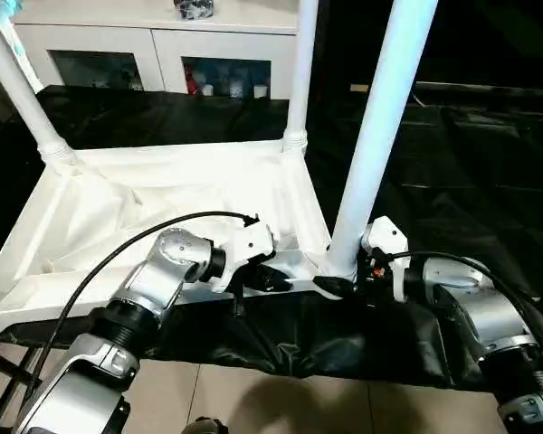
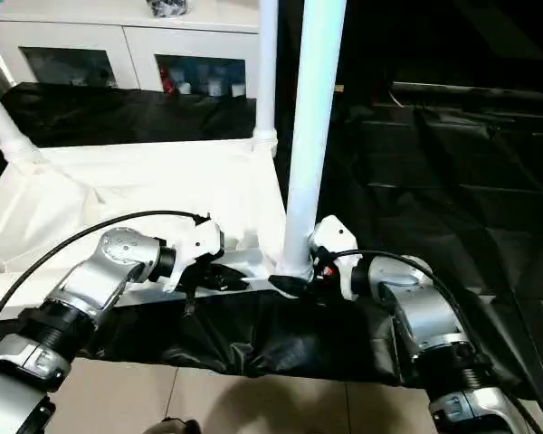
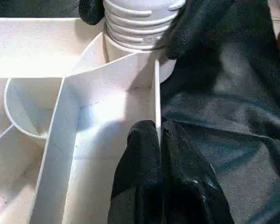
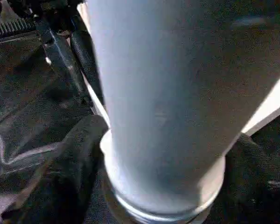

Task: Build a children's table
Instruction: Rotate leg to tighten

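Observation:
The white tabletop (image 1: pixel 163 190) lies underside up on the black-covered work table. Three white legs stand upright in its corner sockets: one at the far left (image 1: pixel 18 90), one at the far right (image 1: pixel 300 72) and one at the near right (image 1: pixel 380 117). My left gripper (image 1: pixel 276 278) is shut on the thin near rim wall of the tabletop (image 3: pixel 156 93), just left of the near-right corner. My right gripper (image 1: pixel 339 282) clasps the ribbed, flared base of the near-right leg (image 4: pixel 163 116), one black finger (image 4: pixel 79 177) on each side of it.
The black cover (image 1: pixel 452 163) spreads wide to the right of the tabletop. The tabletop's near rim sits close to the work table's front edge, with the floor (image 1: pixel 253 398) below. A white cabinet (image 1: pixel 163 36) stands behind the table.

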{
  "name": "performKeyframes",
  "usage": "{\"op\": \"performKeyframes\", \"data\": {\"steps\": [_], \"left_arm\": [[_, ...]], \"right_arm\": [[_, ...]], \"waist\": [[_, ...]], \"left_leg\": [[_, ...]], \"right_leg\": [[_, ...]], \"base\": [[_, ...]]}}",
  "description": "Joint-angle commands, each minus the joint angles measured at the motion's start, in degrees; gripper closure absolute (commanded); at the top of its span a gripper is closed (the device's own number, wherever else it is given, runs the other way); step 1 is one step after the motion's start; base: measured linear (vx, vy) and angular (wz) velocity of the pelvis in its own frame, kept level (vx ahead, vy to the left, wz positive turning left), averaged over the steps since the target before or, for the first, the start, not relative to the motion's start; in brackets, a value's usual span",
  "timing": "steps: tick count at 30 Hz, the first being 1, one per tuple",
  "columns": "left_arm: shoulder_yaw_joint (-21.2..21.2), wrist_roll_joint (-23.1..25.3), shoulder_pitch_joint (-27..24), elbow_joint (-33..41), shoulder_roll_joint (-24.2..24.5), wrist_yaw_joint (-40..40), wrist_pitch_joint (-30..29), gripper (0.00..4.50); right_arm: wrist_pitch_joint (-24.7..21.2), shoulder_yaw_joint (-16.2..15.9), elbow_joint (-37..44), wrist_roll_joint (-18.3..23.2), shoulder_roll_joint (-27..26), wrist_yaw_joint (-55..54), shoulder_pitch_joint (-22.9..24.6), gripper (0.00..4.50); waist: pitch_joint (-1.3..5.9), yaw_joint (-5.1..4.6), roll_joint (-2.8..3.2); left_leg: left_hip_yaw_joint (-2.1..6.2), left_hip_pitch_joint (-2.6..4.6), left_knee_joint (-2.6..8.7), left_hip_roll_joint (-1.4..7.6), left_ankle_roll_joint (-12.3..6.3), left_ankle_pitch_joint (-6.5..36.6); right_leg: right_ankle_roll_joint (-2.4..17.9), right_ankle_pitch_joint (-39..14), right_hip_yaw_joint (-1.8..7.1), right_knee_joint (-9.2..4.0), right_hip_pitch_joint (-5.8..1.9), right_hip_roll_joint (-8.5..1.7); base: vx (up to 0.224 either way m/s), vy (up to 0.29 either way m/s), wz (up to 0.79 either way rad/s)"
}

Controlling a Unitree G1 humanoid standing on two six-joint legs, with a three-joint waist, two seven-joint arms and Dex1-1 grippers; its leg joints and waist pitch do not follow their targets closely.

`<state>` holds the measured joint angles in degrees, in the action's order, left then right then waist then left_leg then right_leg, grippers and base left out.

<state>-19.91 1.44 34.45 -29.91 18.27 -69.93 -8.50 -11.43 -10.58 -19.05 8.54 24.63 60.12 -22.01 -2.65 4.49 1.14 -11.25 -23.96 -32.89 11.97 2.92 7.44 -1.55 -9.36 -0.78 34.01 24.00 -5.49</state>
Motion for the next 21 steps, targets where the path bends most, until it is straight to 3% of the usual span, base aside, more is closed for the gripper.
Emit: {"op": "performKeyframes", "data": {"steps": [1, 7, 10, 14, 17, 21], "left_arm": [[-1.34, -1.02, 0.45, 2.15, -1.01, -1.08, -0.1, 4.5], [-0.89, -0.72, 0.29, 2.15, -1.63, 0.78, -1.15, 4.5], [0.71, 1.7, 2.43, -1.87, -4.4, 9.46, -2.66, 4.5], [2.91, 3.55, 5.51, -6.99, -8.0, 20.34, -4.04, 4.5], [4.42, 3.81, 7.58, -9.71, -10.63, 26.73, -5.0, 4.5], [5.05, 4.38, 9.46, -11.72, -13.76, 31.89, -4.76, 4.5]], "right_arm": [[-0.87, -2.37, 2.93, 0.73, -0.74, 2.38, 0.26, 1.36], [-2.58, -2.43, 3.46, 1.5, -1.35, 2.21, 0.91, 1.71], [-1.56, -1.21, -0.38, -0.72, -5.22, -5.57, -0.12, 1.73], [-1.03, 0.91, -8.01, -4.2, -11.12, -19.2, -3.3, 1.74], [-0.94, 3.11, -13.77, -4.67, -15.91, -28.91, -6.09, 1.75], [2.0, 6.15, -21.11, -4.96, -21.93, -39.32, -10.4, 1.75]], "waist": [[3.92, -0.12, -0.77], [3.92, 0.13, -0.93], [3.76, 0.12, -1.11], [3.51, -0.74, -1.16], [3.42, -1.71, -1.21], [3.54, -2.3, -1.24]], "left_leg": [[0.27, 2.31, 3.76, 0.74, -0.77, 20.06], [0.15, 2.33, 3.62, 0.76, -1.05, 19.23], [0.12, 2.32, 3.63, 0.69, -0.67, 19.64], [0.42, 2.76, 3.67, 0.2, 1.98, 23.8], [0.86, 2.6, 3.82, 0.04, 2.19, 25.69], [0.99, 2.59, 4.01, 0.09, 2.07, 26.59]], "right_leg": [[10.6, -16.47, 0.39, -4.15, -1.87, -1.26], [10.6, -16.27, 0.42, -4.1, -1.8, -1.26], [10.13, -18.15, 0.45, -4.25, -1.6, -1.31], [8.03, -26.61, 0.19, -5.06, -1.0, -1.42], [6.28, -30.65, -0.12, -5.74, -1.03, -1.48], [6.52, -28.84, -0.31, -5.87, -1.04, -1.36]], "base": [[0.0, 0.0, 0.0], [0.0, 0.0, 0.0], [0.0, 0.0, 0.0], [-0.017, 0.001, -0.01], [0.0, 0.0, 0.0], [0.0, 0.0, 0.0]]}}
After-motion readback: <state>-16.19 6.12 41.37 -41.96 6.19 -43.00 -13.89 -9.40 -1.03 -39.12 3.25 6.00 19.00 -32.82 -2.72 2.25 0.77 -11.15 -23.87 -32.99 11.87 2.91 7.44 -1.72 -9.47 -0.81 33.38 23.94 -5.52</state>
